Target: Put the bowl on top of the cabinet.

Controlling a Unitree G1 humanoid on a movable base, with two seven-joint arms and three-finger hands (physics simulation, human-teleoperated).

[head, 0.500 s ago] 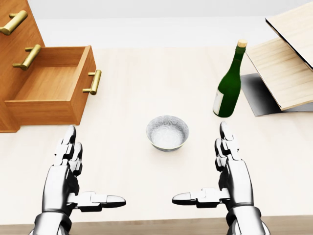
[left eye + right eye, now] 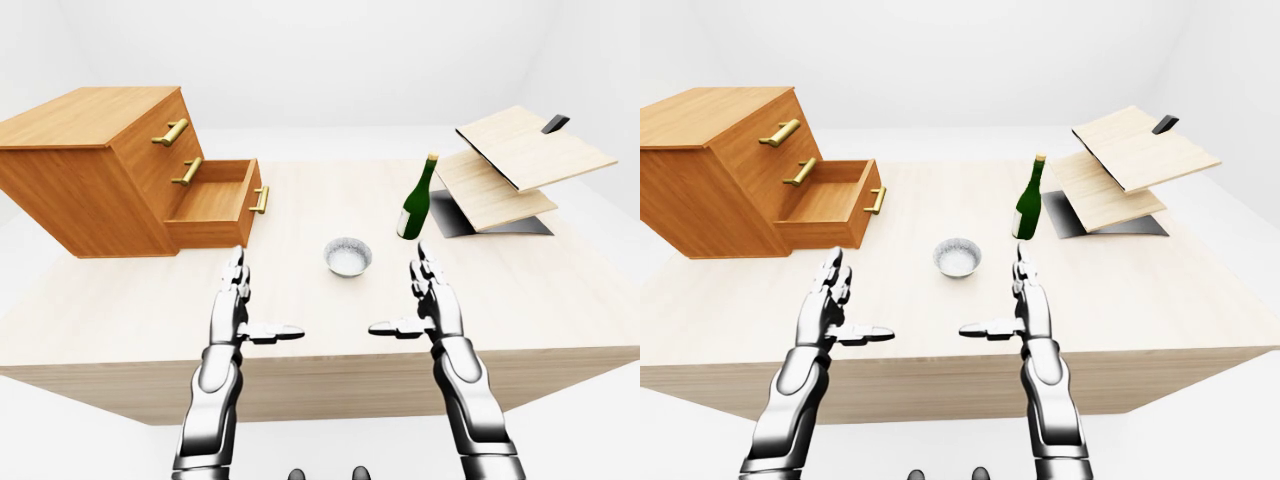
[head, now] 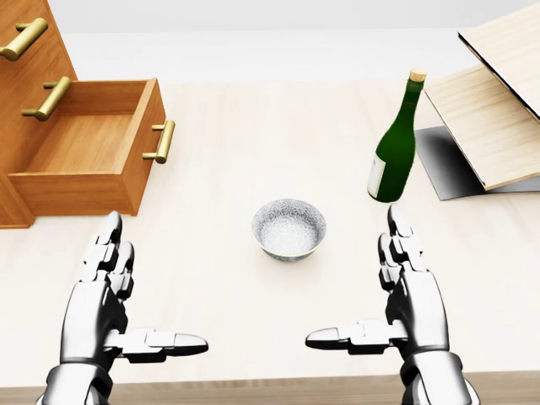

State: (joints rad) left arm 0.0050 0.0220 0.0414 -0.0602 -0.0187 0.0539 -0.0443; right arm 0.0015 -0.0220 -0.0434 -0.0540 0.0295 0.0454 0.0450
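White walls point(image 2: 330, 60) are standing behind a pale wooden counter point(image 3: 253, 118). Your bowl point(image 3: 288, 229) is sitting upright on the counter, in the middle of the head view, and nothing is touching it.

You are holding the left robot hand point(image 3: 97, 305) low on the left and the right robot hand point(image 3: 415, 302) low on the right. Both are spread wide open, with fingers pointing up the view and thumbs pointing at each other. Neither one is gripping anything. The bowl is sitting between them, a bit higher in the view and apart from both.

The cabinet point(image 2: 90, 170) is standing at the top left of the counter, well apart from the bowl. Its bottom drawer point(image 3: 84, 156) is sticking out, open. A green bottle point(image 3: 395, 148) is standing up to the right of the bowl and higher in the view. Wooden boards point(image 2: 515, 160) are tilting at the far right.
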